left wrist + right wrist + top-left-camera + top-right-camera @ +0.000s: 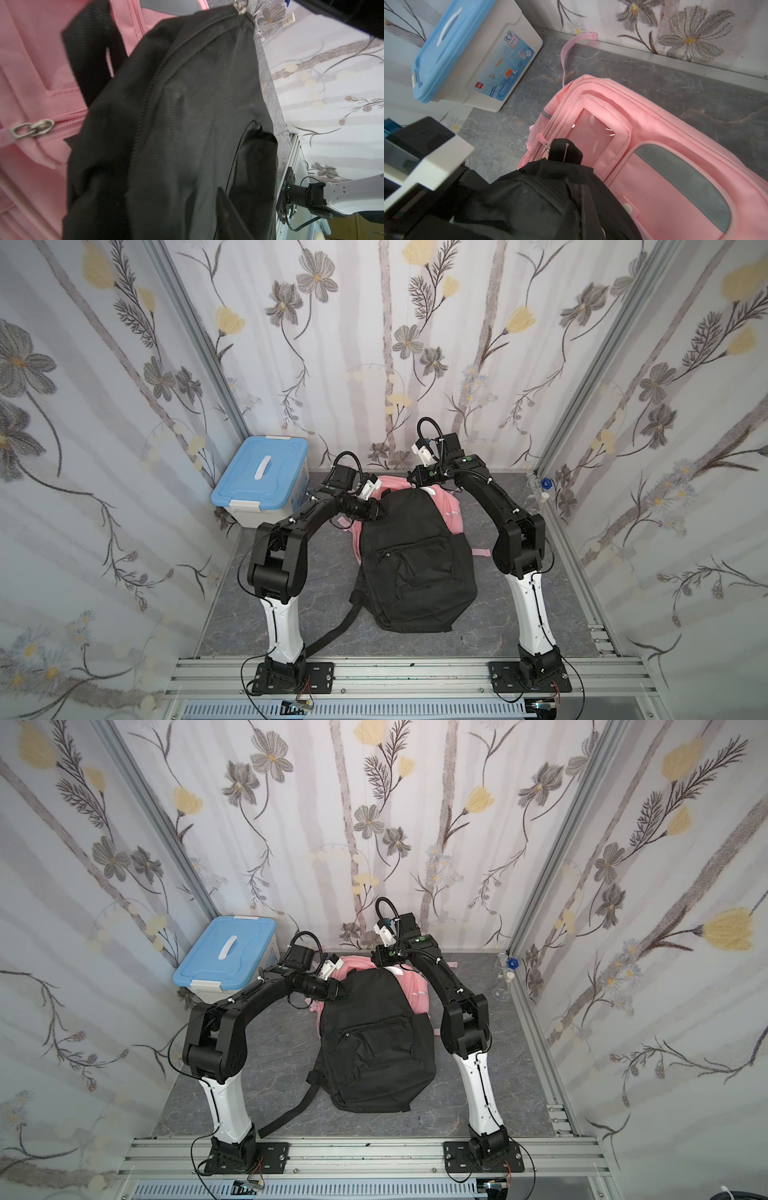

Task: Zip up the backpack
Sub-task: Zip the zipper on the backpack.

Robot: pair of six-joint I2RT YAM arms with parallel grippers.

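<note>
The pink backpack point(444, 499) lies just below the middle of the frame, mostly under a black bag point(415, 568). The right gripper point(417, 480) is squeezed tight above them. The left gripper point(376, 511) is at the black bag's upper left corner, and I cannot tell its grip. The box point(483, 52) has a sticker point(506, 66) with Chinese writing and a red logo.

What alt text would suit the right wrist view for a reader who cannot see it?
A pink backpack with a clear window pocket and a silver reflective strip lies on a grey marbled table, partly covered by a black backpack. A white storage box with a blue lid stands beside the floral wall.
</note>
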